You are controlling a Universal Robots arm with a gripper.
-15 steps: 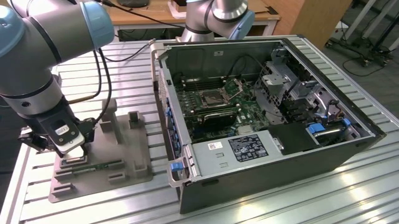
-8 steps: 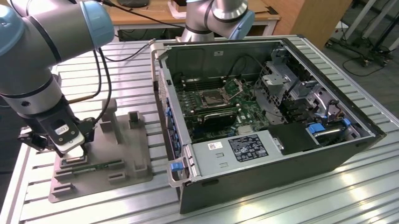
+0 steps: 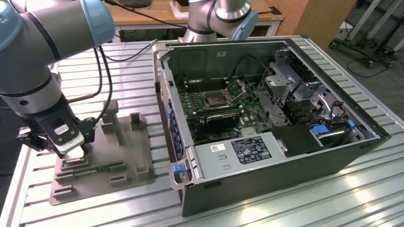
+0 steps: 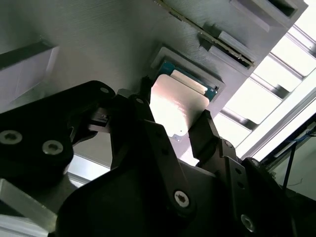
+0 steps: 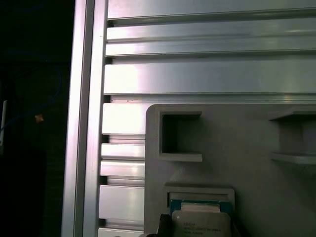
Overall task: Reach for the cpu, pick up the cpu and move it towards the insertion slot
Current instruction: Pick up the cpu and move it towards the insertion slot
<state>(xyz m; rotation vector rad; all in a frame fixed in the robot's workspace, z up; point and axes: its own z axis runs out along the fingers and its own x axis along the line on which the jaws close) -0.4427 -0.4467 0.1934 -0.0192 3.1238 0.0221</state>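
Second wrist view, flat square silvery cpu (image 4: 177, 104), matte grey holder (image 4: 98, 44)

A robotics lab: robot arm (image 3: 38, 61), opened computer case (image 3: 265, 178), slatted aluminium bench (image 3: 296, 208).

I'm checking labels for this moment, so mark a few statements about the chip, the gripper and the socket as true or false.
1. The small silvery square cpu is at the grey plastic fixture tray, outside the open black computer case. True.
2. The gripper hangs over the case. False: it is at the cpu, over the tray.
3. The insertion slot, a dark square socket with a silver frame, lies inside the case. True.
4. The narrow green memory stick is plugged into the board. False: it lies on the tray.
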